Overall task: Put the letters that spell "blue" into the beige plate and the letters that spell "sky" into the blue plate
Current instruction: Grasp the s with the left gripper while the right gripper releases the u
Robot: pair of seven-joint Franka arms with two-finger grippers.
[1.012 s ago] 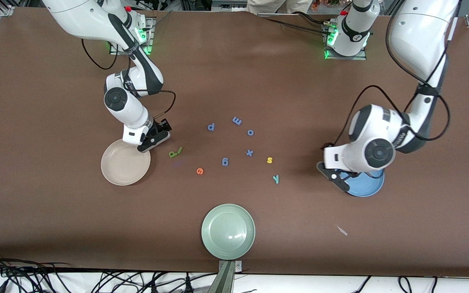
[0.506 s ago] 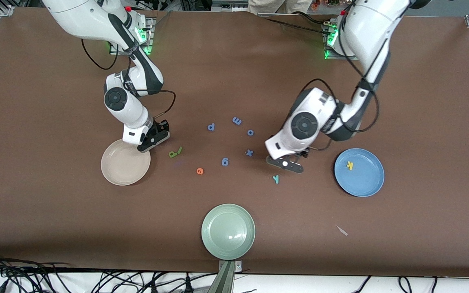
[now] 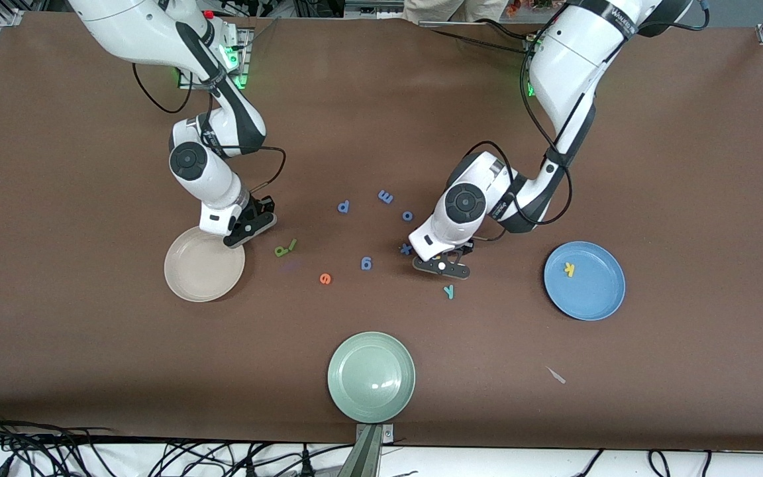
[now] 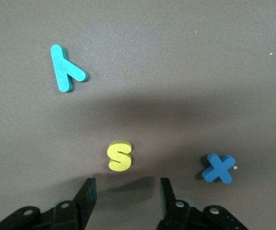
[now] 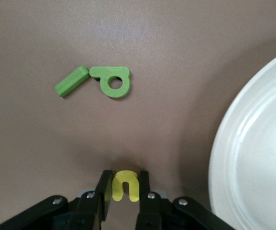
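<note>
My right gripper (image 3: pixel 244 233) (image 5: pixel 124 184) is down at the rim of the beige plate (image 3: pixel 199 273) (image 5: pixel 257 158), shut on the yellow u (image 5: pixel 126 186). The olive-green b (image 3: pixel 281 251) (image 5: pixel 112 81) and green l (image 3: pixel 292 244) (image 5: pixel 71 81) lie touching just past it. The orange e (image 3: pixel 325 279) lies nearer the front camera. My left gripper (image 3: pixel 441 266) (image 4: pixel 128 192) hovers open low over the table, with the yellow s (image 4: pixel 120 156) just ahead of its fingertips. The teal y (image 3: pixel 448 291) (image 4: pixel 66 73) lies close by. The yellow k (image 3: pixel 569 269) rests in the blue plate (image 3: pixel 593 299).
Blue letters are scattered mid-table: p (image 3: pixel 344 207), m (image 3: pixel 385 196), o (image 3: pixel 407 215), g (image 3: pixel 366 264) and x (image 3: pixel 405 249) (image 4: pixel 218 168), the x right beside my left gripper. A pale green plate (image 3: pixel 371 377) sits near the front edge. A small scrap (image 3: pixel 556 375) lies toward the left arm's end.
My left arm swung from over the blue plate, leaving the k in it, to the s, now hidden beneath it in the front view. The right gripper barely shifted by the beige plate.
</note>
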